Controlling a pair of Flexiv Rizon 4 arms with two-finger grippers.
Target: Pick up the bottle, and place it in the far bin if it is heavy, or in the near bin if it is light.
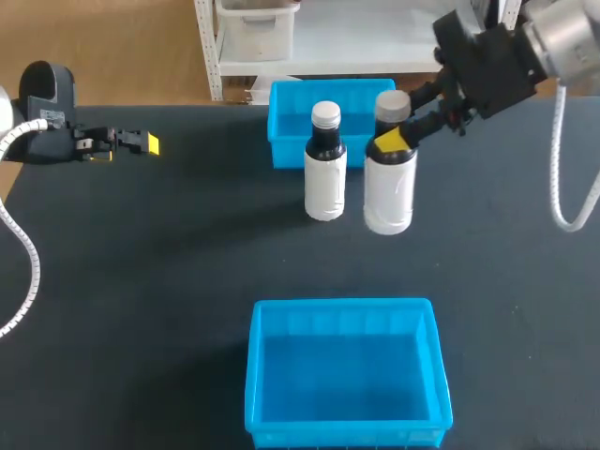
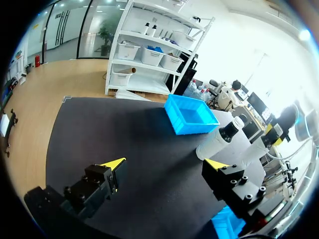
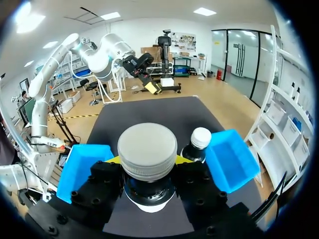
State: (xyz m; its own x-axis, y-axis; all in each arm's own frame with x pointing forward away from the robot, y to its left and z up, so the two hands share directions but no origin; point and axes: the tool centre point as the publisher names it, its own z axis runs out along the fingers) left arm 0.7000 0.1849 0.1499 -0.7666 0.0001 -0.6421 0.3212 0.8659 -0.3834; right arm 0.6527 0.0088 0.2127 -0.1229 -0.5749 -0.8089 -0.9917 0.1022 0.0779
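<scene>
Head view: grasp looks made, with right gripper [image 1: 398, 139] clamped on the grey-capped bottle [image 1: 389, 192] at the neck, one yellow tip each side, just under the cap. Stands upright between the fingers, long axis vertical, cap toward the wrist. Cannot tell whether clear of the table. Left to do, by judgement: weigh, choose far bin [image 1: 286, 127] or near bin [image 1: 255, 375], place. Left gripper [image 1: 141, 142]: fingers apart, holding nothing.
</scene>
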